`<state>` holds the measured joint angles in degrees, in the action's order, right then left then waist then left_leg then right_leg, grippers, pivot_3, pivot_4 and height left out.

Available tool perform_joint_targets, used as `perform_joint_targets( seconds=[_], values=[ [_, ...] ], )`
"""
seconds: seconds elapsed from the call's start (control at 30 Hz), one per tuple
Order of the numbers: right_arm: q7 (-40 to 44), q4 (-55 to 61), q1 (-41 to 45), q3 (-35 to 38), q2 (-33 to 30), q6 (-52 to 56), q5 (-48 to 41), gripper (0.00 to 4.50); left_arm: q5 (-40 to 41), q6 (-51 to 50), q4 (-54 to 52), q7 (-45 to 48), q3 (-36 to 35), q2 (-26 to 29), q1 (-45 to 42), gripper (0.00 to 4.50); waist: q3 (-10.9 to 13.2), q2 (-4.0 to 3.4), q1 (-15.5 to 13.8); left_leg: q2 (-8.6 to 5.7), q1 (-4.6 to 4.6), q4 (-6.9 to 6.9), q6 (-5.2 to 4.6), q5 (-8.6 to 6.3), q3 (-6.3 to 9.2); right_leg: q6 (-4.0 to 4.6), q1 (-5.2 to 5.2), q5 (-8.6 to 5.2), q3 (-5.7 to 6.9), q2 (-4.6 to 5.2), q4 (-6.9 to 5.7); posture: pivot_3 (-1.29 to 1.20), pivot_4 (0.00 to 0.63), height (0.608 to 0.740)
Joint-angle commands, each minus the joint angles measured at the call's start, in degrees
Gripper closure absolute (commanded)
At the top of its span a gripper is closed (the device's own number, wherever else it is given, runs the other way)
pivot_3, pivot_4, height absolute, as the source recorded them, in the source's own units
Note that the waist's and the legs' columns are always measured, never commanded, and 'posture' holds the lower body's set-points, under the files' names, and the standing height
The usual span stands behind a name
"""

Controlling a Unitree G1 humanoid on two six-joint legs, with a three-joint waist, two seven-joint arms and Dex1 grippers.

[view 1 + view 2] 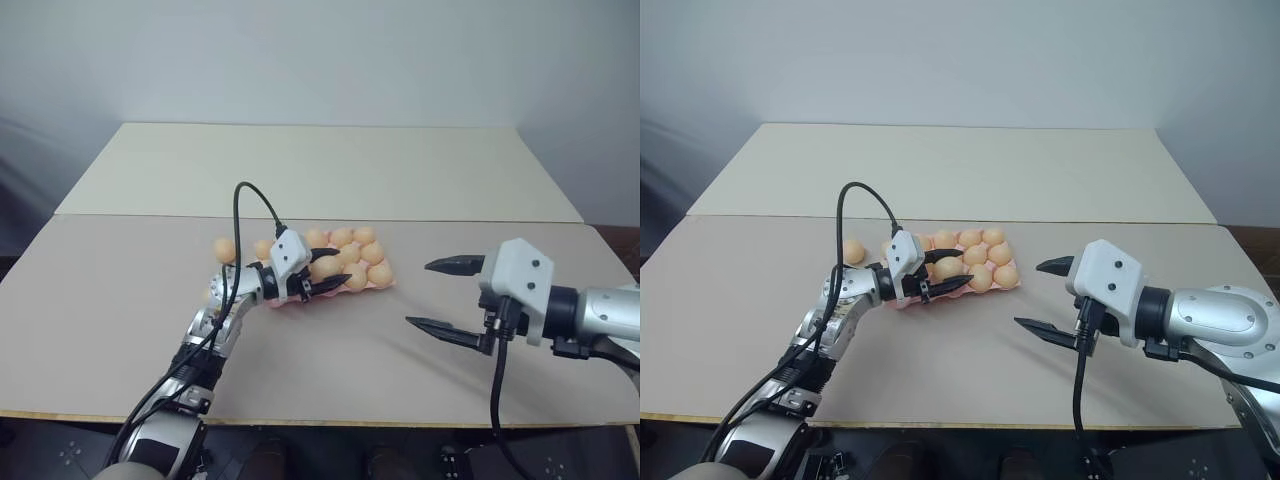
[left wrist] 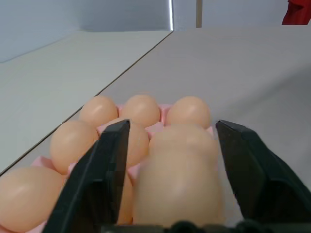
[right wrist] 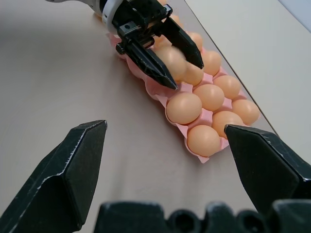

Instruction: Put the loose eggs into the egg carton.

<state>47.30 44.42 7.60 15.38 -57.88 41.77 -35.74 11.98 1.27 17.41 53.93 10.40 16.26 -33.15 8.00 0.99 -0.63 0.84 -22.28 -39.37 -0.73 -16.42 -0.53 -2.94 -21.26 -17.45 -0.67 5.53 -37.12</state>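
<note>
1. You have the left end effector (image 1: 325, 271) over the near left part of the egg carton (image 1: 383, 281), which sits at the centre of the head views on the tabletop (image 1: 330, 360). Its 2 black fingers are spread, with an egg (image 2: 177, 182) sitting between them. The left wrist view shows a gap on each side of that egg, so I judge it is being let go rather than gripped. Whether it has settled into its cup, you cannot tell from these views.

2. Your right end effector (image 1: 447, 296) hangs at the right of the head views, well apart from the carton, jaws wide and holding nothing.

3. Done so far: the carton looks mostly filled. The right wrist view shows 3 rows of eggs running along it, and the left wrist view shows more eggs beyond the fingers. An exact count is not possible, because the left end effector covers several cups.

4. Left to do: 1 loose egg (image 1: 224, 249) lies on the tabletop just left of the carton in the head views. Another tan shape just beside the carton's left end is partly hidden by the cable, so you cannot tell whether it lies in a cup or outside.

5. My judgement: the task is near its end, with at least 1 egg to fetch.
</note>
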Motion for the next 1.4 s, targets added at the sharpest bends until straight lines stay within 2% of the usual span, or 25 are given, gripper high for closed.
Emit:
perform_joint_targets(
  seconds=[0.03, 0.07, 0.27, 0.47, 0.63, 0.8, 0.93, 1.07, 1.23, 1.4],
  values=[
    [-0.89, 1.39, -0.28, 2.43, -0.41, 0.32, -0.56, 0.00, 0.31, 2.76, -0.11, -0.69, -1.31, -1.11, -1.81, 0.22, 0.00, 0.00, 0.00, 0.00, 0.00, 0.00, 0.00, 0.00, 0.00, 0.00, 0.00, 0.00, 0.00, 0.00, 0.00, 0.00, 0.150, 0.740],
    [-0.95, 1.37, -0.35, 2.45, -0.39, 0.31, -0.60, 0.00, 0.28, 2.82, 0.22, -1.26, -1.69, -1.40, -2.07, 0.03, 0.00, 0.00, -0.01, 0.00, 0.00, -0.01, 0.00, 0.00, 0.00, 0.00, 0.00, 0.00, 0.00, 0.00, 0.00, 0.00, 0.150, 0.740],
    [-0.54, 0.89, -0.87, 2.23, -0.41, -0.48, -0.25, 0.00, 3.37, 1.95, -3.07, -0.06, -5.37, 0.61, -1.54, 0.03, 0.00, 0.00, 0.16, 0.01, 0.00, -0.13, -0.01, -0.01, 0.01, 0.00, 0.00, 0.00, -0.01, -0.01, -0.01, 0.00, 0.150, 0.740],
    [1.02, 0.44, -1.09, 2.22, -0.77, -1.21, -0.56, 0.00, 7.91, -6.79, -15.98, 2.88, -9.87, 11.30, 5.38, 0.03, 0.00, 0.00, 0.63, 0.08, 0.01, -0.14, -0.01, -0.01, 0.02, 0.00, 0.00, 0.00, -0.04, -0.03, -0.02, 0.00, 0.150, 0.740],
    [4.38, 0.02, -1.11, 2.69, -1.26, -1.84, -2.52, 0.00, 11.56, -10.10, -24.97, 5.34, -18.67, 22.50, 17.43, 0.03, 0.00, -0.01, 1.18, 0.18, 0.04, -0.09, -0.02, -0.01, 0.03, 0.00, 0.00, 0.00, -0.04, -0.04, -0.01, 0.00, 0.150, 0.740],
    [8.41, -1.25, -0.21, 1.86, -1.60, -3.02, -3.94, 0.00, 15.00, -13.07, -31.83, 4.54, -28.38, 27.79, 28.91, 0.03, 0.01, 0.01, 0.87, 0.18, 0.06, -0.09, -0.03, -0.02, 0.06, 0.00, 0.05, 0.00, 0.01, 0.08, 0.02, 0.00, 0.150, 0.740],
    [11.76, -2.70, 1.36, 0.54, -1.54, -4.33, -5.21, 0.00, 14.79, -12.72, -34.79, 3.81, -34.90, 29.01, 38.04, 0.03, 0.01, 0.01, 0.80, 0.18, 0.11, -0.07, -0.03, -0.02, 0.07, 0.00, 0.08, 0.00, -0.01, 0.11, 0.00, 0.00, 0.150, 0.740],
    [13.81, -4.18, 2.64, -0.41, -1.40, -5.49, -5.15, 0.00, 14.52, -12.45, -36.81, 2.21, -38.08, 28.54, 43.28, 0.03, 0.02, 0.01, 0.61, 0.17, 0.14, -0.03, -0.03, -0.02, 0.09, 0.00, 0.09, 0.00, 0.02, 0.13, -0.02, 0.00, 0.150, 0.740],
    [14.80, -5.56, 4.28, -1.81, -1.51, -5.86, -4.53, 0.00, 14.00, -12.37, -38.51, -0.30, -38.11, 27.69, 45.35, 0.03, 0.02, 0.01, 0.45, 0.15, 0.19, -0.04, -0.03, -0.02, 0.09, 0.02, 0.13, 0.04, 0.00, 0.17, -0.04, 0.00, 0.150, 0.740],
    [15.15, -5.84, 4.65, -2.17, -2.11, -5.55, -4.40, 0.00, 11.60, -16.41, -39.58, -5.78, -34.98, 27.36, 44.00, 0.03, 0.02, 0.01, 0.48, 0.15, 0.17, -0.03, -0.03, -0.02, 0.09, 0.02, 0.10, 0.04, -0.01, 0.16, -0.04, 0.00, 0.150, 0.740]
  ],
)
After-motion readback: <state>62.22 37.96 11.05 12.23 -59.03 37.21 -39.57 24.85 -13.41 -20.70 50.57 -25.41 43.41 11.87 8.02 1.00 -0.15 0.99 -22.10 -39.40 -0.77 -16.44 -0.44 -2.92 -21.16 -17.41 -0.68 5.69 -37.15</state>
